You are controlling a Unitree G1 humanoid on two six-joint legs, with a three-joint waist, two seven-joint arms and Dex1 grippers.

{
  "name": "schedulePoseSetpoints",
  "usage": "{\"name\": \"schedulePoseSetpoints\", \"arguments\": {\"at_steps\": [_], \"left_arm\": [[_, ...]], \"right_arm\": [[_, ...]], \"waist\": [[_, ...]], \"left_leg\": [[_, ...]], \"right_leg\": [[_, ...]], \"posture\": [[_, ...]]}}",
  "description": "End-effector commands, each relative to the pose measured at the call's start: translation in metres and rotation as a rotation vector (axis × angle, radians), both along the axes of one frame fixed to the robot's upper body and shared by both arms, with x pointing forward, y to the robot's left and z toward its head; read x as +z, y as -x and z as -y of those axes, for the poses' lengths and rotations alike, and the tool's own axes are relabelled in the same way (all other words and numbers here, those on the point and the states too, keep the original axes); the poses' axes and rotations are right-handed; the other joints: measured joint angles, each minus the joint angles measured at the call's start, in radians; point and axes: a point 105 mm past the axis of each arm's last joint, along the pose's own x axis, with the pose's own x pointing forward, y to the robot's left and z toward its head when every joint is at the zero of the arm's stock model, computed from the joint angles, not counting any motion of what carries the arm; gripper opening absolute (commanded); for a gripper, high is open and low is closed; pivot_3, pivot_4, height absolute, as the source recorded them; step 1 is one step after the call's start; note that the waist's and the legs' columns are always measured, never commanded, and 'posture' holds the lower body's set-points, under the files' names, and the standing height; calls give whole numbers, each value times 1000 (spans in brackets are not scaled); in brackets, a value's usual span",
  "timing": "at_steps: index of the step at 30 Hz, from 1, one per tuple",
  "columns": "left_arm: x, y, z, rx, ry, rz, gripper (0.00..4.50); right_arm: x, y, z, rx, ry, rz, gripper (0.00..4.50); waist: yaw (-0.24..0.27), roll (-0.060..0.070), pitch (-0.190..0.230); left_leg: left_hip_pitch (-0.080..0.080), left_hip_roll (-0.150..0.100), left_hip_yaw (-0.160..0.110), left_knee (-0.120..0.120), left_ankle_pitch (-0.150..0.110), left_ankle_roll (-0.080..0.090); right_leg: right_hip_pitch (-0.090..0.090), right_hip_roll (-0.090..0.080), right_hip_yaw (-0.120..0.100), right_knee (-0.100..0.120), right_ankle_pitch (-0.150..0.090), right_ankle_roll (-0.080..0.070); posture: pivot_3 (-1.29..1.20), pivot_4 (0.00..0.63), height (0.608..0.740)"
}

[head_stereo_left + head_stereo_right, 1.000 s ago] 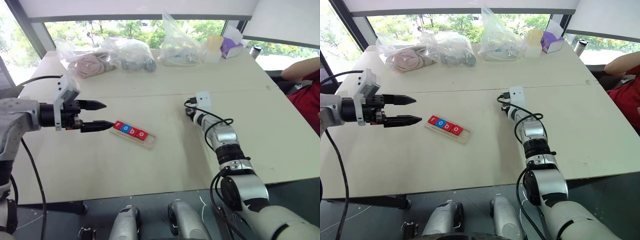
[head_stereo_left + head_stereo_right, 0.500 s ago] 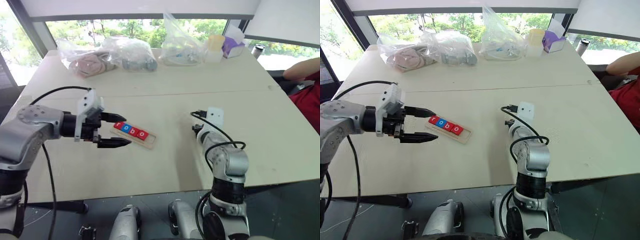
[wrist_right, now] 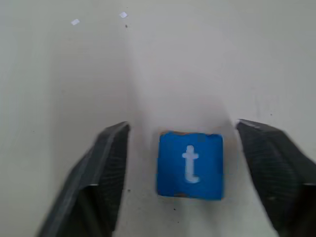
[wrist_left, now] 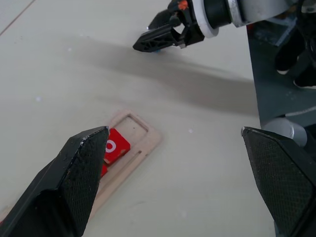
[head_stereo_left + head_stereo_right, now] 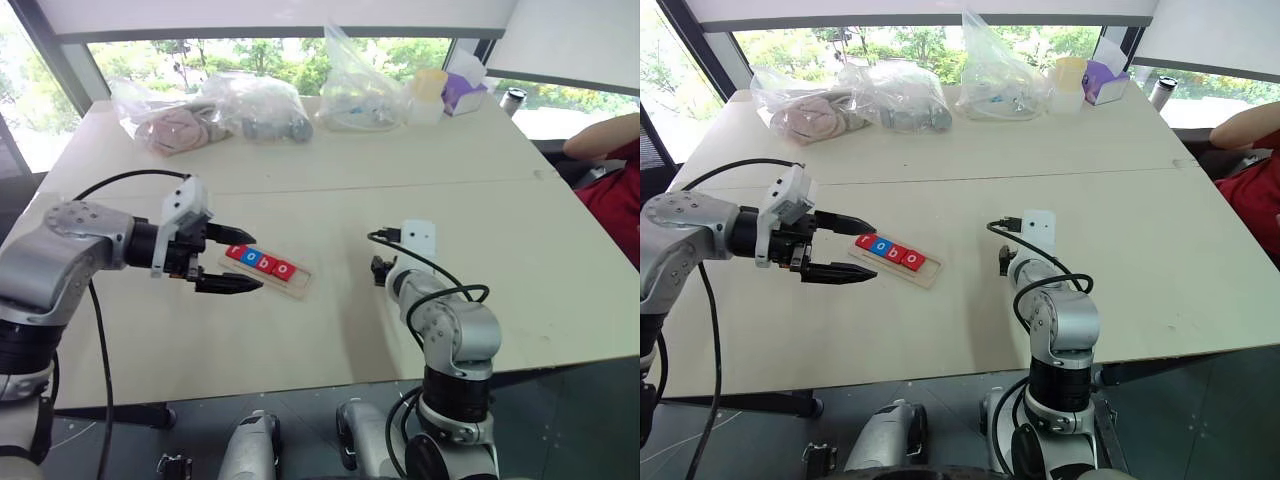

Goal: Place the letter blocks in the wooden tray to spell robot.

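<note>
**Blue t lying free between spread fingers**

Your right pincer [image 3: 190, 173] is standing wide open, straddling the blue t block [image 3: 190, 164] without touching it. Your left pincer [image 5: 232, 260] is gaping empty beside the wooden tray [image 5: 296, 290], which is showing r, o, b, o. The pale surface [image 5: 520, 220] is carrying plastic bags [image 5: 260, 105] near the windows.

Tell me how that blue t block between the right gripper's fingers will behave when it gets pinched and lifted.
The blue t block looks like a rigid flat tile, so it probably won't flex. Lying flat on the table, it shouldn't roll or tip. Being low, it gives the fingers of the open right gripper little edge to catch, so it may slide rather than lift.
</note>
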Motion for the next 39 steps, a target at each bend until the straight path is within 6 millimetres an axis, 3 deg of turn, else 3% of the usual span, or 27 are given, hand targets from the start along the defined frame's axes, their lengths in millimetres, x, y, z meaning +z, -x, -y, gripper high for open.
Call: {"name": "schedulePoseSetpoints", "arguments": {"at_steps": [1,2,4,6,8,10,13,17,19,29,32,37,39], "left_arm": [[4,-1,-3,-5,-15,27,4500],[3,-1,-4,-5,-18,27,4500],[1,-2,-5,-10,-24,26,4500],[-1,-3,-6,-26,-34,27,4500],[-2,-2,-6,-49,-41,23,4500],[-3,0,-6,-71,-50,21,4500],[-4,3,-1,-113,-66,36,4500],[-2,3,14,-150,-49,79,4500],[-2,4,17,-155,-47,82,4500],[-12,10,9,-114,-64,50,4500],[-13,10,5,-93,-66,45,4500],[-15,7,-2,-58,-71,34,4500],[-17,4,-10,-24,-85,30,4500]], "right_arm": [[2,10,-25,55,-88,6,4487],[11,8,-20,56,-75,44,4487],[50,-2,5,121,20,207,4487],[84,-10,11,266,7,329,4487],[102,-11,8,476,-34,380,4487],[106,-2,7,714,-18,383,4487],[91,16,20,1029,85,319,4487],[51,-5,60,1053,255,207,4487],[37,-8,69,1083,305,175,4487],[2,-14,73,1113,280,125,4487],[-3,-12,71,1111,266,124,3616],[-3,-11,67,1110,266,142,1155],[7,-14,63,1098,265,181,1132]], "waist": [[0,0,0],[0,0,0],[0,0,0],[1,1,1],[3,1,1],[3,0,0],[15,0,0],[17,0,1],[20,0,1],[25,0,1],[25,0,1],[25,0,1],[24,0,1]], "left_leg": [[0,0,0,0,0,0],[0,0,0,0,0,0],[0,0,0,0,0,0],[0,-1,1,0,0,0],[-1,-1,2,1,0,0],[0,-1,2,1,0,0],[0,-1,1,-1,-1,2],[0,-1,3,0,-3,4],[0,-2,3,1,-2,4],[1,-1,3,3,-2,4],[1,-1,3,3,-2,4],[1,-1,3,4,-2,4],[2,-1,3,4,-2,4]], "right_leg": [[0,0,0,0,0,0],[0,0,0,0,0,0],[0,0,0,0,0,0],[0,-1,0,-1,0,0],[0,-1,1,-2,0,0],[2,-1,0,-3,0,0],[2,0,-1,-4,-1,2],[1,1,1,-4,-2,3],[2,1,1,-3,-2,3],[1,1,2,0,-2,3],[2,1,2,0,-2,3],[2,1,2,0,-1,3],[3,1,2,0,-1,3]], "posture": [[0,150,740],[0,150,740],[0,150,740],[0,150,740],[0,150,740],[0,150,740],[0,150,740],[0,150,740],[0,150,740],[0,150,740],[0,150,740],[0,150,740],[0,150,740]]}}
